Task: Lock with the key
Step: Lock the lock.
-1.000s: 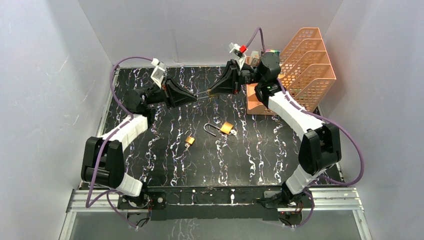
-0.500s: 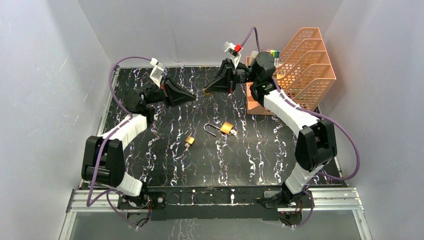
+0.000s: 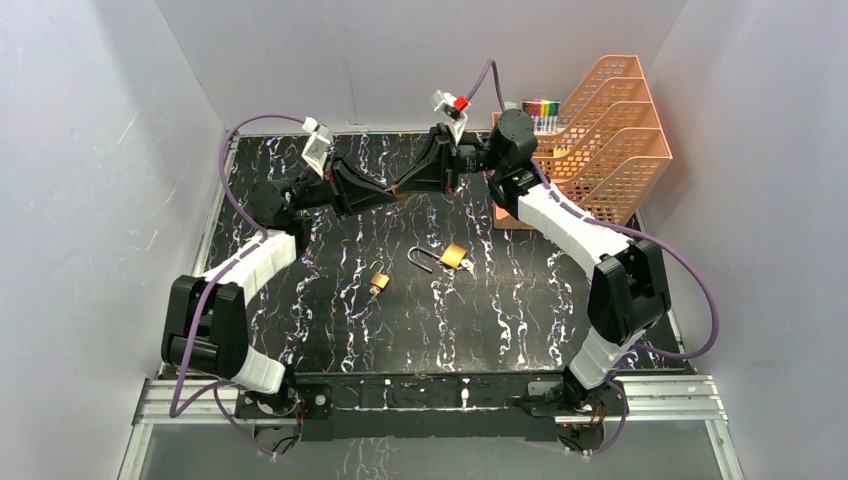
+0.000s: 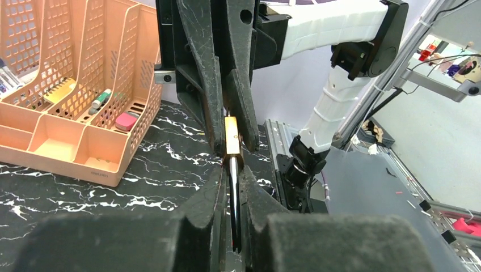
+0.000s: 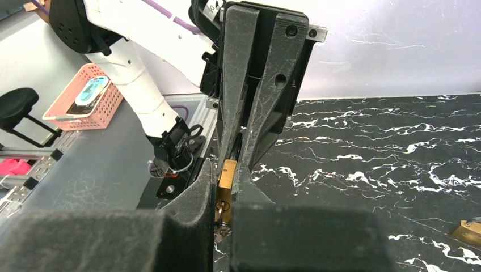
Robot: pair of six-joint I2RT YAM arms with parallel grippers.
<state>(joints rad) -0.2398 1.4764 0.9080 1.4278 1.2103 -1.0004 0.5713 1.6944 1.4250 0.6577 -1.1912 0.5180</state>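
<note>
The left jaws are clenched on the shackle of the brass padlock (image 4: pixel 231 136) grasped in the right jaws, both raised above the rear of the bench (image 3: pixel 500 320). An open padlock (image 3: pixel 447 257) and a smaller padlock (image 3: pixel 379 281) lie mid-bench.

Orange organizer (image 3: pixel 615 140) on marbled tabletop (image 3: pixel 500 310)

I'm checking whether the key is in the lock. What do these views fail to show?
- Keyhole of the held padlock: left wrist view, it faces away from the left gripper, so whether the key is in is hidden.
- Its shackle: right wrist view, buried between the fingers of the left gripper.
- Top view: the left gripper meets the right one, too small to read.
- Small padlock lying loose: top view, too small to tell if locked.
</note>
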